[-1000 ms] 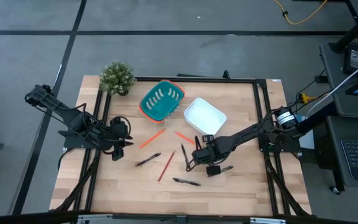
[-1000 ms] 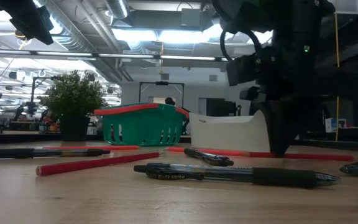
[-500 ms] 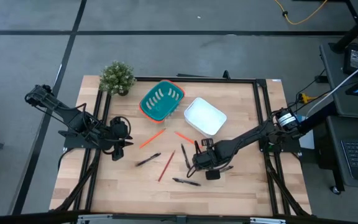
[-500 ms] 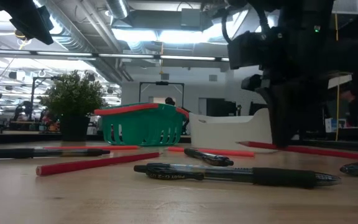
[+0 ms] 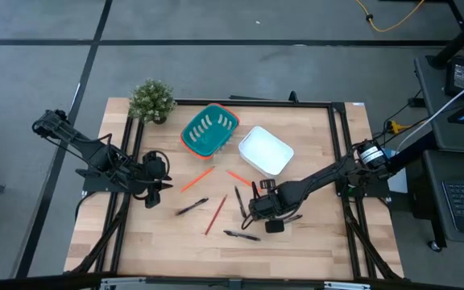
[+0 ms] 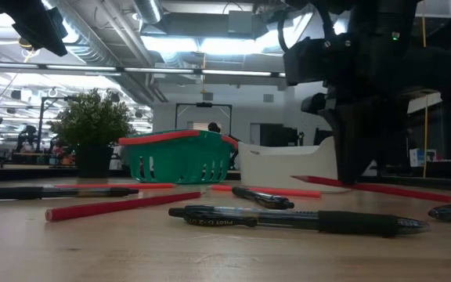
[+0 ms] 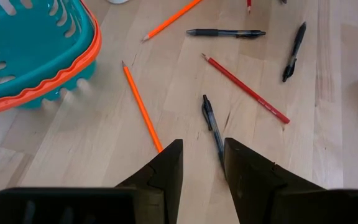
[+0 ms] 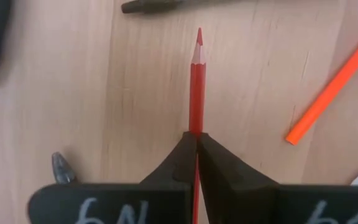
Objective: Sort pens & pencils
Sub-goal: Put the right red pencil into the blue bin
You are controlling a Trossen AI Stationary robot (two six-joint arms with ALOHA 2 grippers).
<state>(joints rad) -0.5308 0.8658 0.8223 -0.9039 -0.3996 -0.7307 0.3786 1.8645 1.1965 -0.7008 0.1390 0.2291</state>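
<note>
My right gripper (image 8: 196, 134) hangs over the middle of the table (image 5: 252, 211), shut on a red pencil (image 8: 196, 81). Two orange pencils (image 5: 198, 179) (image 5: 238, 176) and another red pencil (image 5: 216, 213) lie flat on the wood. Several black pens lie among them, such as one at the near side (image 5: 241, 235) and one to the left (image 5: 192, 207). My left gripper (image 7: 202, 168) waits open above the table's left side (image 5: 155, 189) with nothing between its fingers. A pen (image 7: 213, 127) lies just beyond its fingertips. My right gripper pinches the red pencil's shaft (image 8: 196, 124) between its two fingers, some way behind the sharpened end. The fingers come from above, pointing steeply down. The pencil is tilted, its pointed end (image 6: 302, 179) raised off the wood. Whether its blunt end rests on the table I cannot tell.
A teal basket with an orange rim (image 5: 209, 130) and a white tray (image 5: 266, 151) stand at the far middle. A small potted plant (image 5: 151, 101) stands at the far left corner. A black frame (image 5: 256, 102) runs around the tabletop.
My right gripper, shut on the red pencil, has shifted slightly toward the table's near left and risen a little. The pencil, which lay flat, now tilts with its pointed end lifted off the wood.
</note>
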